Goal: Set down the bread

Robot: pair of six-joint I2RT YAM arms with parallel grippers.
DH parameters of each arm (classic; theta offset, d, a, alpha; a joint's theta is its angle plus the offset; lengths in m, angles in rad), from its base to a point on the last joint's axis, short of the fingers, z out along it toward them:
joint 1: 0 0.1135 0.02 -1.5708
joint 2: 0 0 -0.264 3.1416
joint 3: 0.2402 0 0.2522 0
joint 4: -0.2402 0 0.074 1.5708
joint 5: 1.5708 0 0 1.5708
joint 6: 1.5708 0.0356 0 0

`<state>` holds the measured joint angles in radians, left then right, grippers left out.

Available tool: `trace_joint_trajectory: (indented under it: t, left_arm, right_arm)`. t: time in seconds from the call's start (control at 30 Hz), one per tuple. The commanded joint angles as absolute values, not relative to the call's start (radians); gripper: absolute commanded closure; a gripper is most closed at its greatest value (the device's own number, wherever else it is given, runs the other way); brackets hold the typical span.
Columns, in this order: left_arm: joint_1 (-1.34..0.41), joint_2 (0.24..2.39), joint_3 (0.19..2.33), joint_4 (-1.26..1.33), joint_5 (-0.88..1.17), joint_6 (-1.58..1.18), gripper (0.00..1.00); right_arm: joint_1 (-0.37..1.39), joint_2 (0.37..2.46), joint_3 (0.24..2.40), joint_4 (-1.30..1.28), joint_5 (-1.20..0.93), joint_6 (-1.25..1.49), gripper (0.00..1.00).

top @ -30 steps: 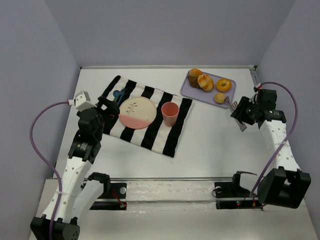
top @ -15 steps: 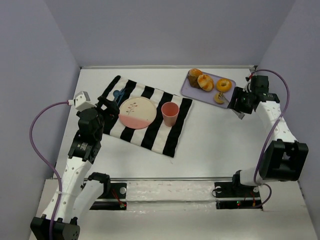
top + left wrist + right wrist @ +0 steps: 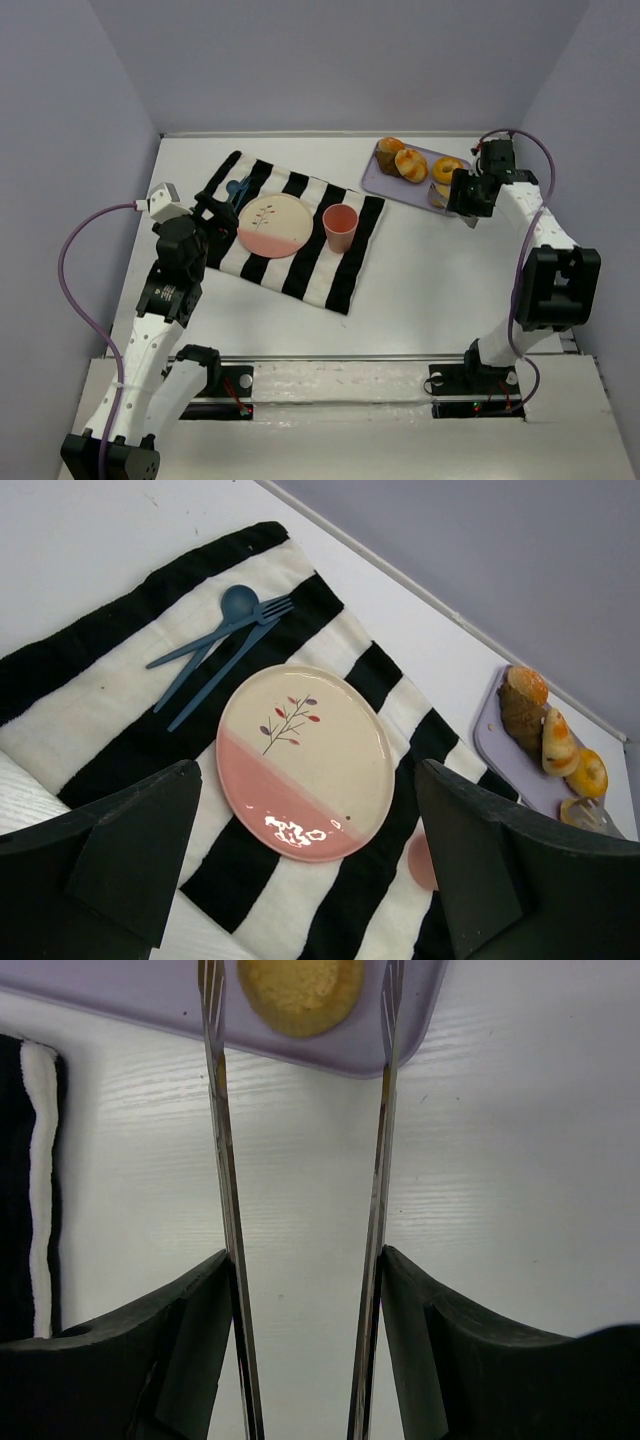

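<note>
Several breads lie on a purple tray (image 3: 383, 184) at the back right: a brown roll (image 3: 389, 151), a glazed bun (image 3: 411, 164), a ring doughnut (image 3: 447, 168) and a small round bread (image 3: 300, 995) at the tray's near edge. My right gripper (image 3: 463, 194) (image 3: 305, 1260) holds metal tongs (image 3: 226, 1160), whose two arms are spread and straddle the small round bread without touching it. My left gripper (image 3: 310, 875) hangs open to the left of the pink and cream plate (image 3: 305, 760), holding nothing.
The plate (image 3: 274, 225) sits on a black and white striped cloth (image 3: 300, 270) with a pink cup (image 3: 340, 227) to its right and blue cutlery (image 3: 215, 640) to its left. Grey walls enclose the table on three sides.
The right arm has swung left and away from me to the tray. The tongs have spread wider and now stand around the small round bread. The left arm has not moved.
</note>
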<state>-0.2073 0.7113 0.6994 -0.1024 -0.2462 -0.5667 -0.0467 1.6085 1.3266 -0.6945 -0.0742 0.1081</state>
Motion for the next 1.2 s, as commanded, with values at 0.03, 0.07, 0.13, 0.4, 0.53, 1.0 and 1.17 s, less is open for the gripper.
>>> trace_joint_trajectory:
  t: [0.03, 0.07, 0.13, 0.4, 0.53, 1.0, 1.17]
  left_arm:
    - [-0.202, 0.707, 0.701, -0.072, -0.285, -0.572, 0.01]
    - [-0.202, 0.707, 0.698, -0.071, -0.288, -0.572, 0.01]
    - [-0.202, 0.712, 0.696, -0.075, -0.299, -0.574, 0.01]
    - [-0.202, 0.715, 0.709, -0.097, -0.307, -0.586, 0.01]
    - [-0.202, 0.707, 0.703, -0.098, -0.299, -0.6, 0.01]
    - [-0.202, 0.727, 0.732, -0.221, -0.405, -0.73, 0.01]
    - [-0.202, 0.706, 0.727, -0.242, -0.439, -0.759, 0.01]
  right_arm:
    - [-0.035, 1.64, 1.391, -0.669, -0.041, 0.094, 0.37]
    - [-0.035, 1.647, 1.394, -0.667, -0.041, 0.094, 0.37]
    - [-0.035, 1.666, 1.397, -0.675, -0.043, 0.092, 0.37]
    - [-0.017, 1.631, 1.417, -0.675, -0.067, 0.091, 0.7]
    - [0.009, 1.542, 1.45, -0.683, -0.078, 0.091, 0.76]
    - [0.773, 1.397, 1.613, -0.621, -0.056, 0.127, 0.76]
    - [0.995, 1.772, 1.851, -0.64, 0.235, 0.11, 0.76]
